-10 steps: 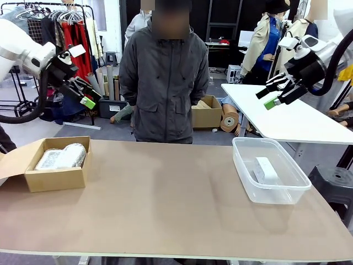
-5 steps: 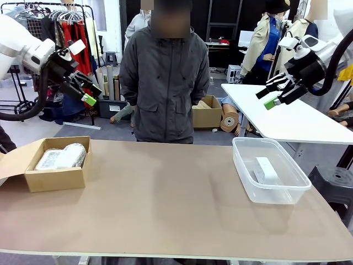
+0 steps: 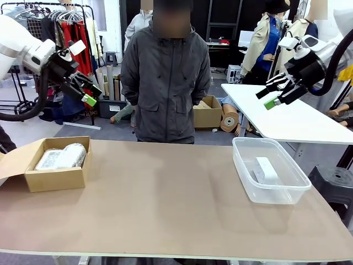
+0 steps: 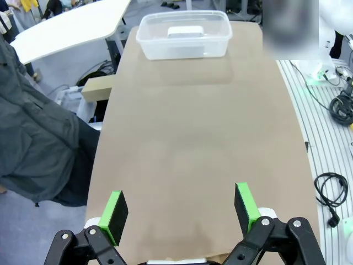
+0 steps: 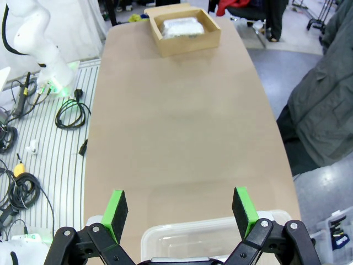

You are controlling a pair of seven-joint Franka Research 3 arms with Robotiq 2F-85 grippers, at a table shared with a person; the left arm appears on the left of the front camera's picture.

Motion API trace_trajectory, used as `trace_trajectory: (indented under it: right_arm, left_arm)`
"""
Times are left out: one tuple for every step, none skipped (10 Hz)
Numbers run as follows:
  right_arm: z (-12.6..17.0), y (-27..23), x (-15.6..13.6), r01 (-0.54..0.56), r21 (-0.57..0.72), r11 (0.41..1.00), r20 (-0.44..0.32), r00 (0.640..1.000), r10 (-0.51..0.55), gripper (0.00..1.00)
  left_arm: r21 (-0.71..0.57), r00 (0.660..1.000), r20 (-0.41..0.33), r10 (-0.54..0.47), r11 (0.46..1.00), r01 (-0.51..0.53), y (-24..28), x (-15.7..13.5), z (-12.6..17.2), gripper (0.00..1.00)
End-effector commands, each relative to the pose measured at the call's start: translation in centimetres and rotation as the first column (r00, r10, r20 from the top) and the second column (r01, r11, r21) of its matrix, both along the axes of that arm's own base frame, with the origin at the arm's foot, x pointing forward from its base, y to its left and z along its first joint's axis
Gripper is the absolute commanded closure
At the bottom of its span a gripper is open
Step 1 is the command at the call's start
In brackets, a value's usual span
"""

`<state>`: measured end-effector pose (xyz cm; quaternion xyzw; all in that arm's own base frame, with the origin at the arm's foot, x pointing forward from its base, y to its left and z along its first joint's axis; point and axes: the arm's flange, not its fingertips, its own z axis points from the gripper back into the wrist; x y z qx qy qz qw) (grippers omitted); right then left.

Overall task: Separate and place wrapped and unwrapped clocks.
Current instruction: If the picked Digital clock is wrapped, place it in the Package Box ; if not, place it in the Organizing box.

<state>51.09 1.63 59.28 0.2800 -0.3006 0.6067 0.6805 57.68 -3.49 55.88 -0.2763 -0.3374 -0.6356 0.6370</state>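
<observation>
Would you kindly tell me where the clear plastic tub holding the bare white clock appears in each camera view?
Front view: clear tub at right, on the table.
Left wrist view: tub at top centre, at the table's far end.
Right wrist view: tub's rim at the bottom edge, between the fingers.
Shared landmark: brown tabletop.

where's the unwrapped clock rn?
The unwrapped clock lies inside the clear plastic tub at the table's right end in the front view, below the raised right gripper; the wrapped bundles sit in the cardboard box at the left end.
</observation>
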Motion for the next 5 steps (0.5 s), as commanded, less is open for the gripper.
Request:
trace_trajectory:
  right_arm:
    - [0.08,-0.08,-0.09,-0.017,-0.011,1.000,0.017,1.000,0.017,0.00]
    - [0.08,-0.08,-0.09,-0.017,-0.011,1.000,0.017,1.000,0.017,0.00]
    - [0.08,-0.08,-0.09,-0.017,-0.011,1.000,0.017,1.000,0.017,0.00]
    - [0.08,-0.08,-0.09,-0.017,-0.011,1.000,0.017,1.000,0.017,0.00]
    - [0.08,-0.08,-0.09,-0.017,-0.011,1.000,0.017,1.000,0.017,0.00]
  left_arm:
    - [0.000,1.000,0.004,0.001,1.000,-0.001,0.04,0.00,0.13,0.00]
    - [0.000,1.000,0.004,0.001,1.000,-0.001,0.04,0.00,0.13,0.00]
    - [0.000,1.000,0.004,0.001,1.000,-0.001,0.04,0.00,0.13,0.00]
    - [0.000,1.000,0.004,0.001,1.000,-0.001,0.04,0.00,0.13,0.00]
    - [0.000,1.000,0.004,0.001,1.000,-0.001,0.04,0.00,0.13,0.00]
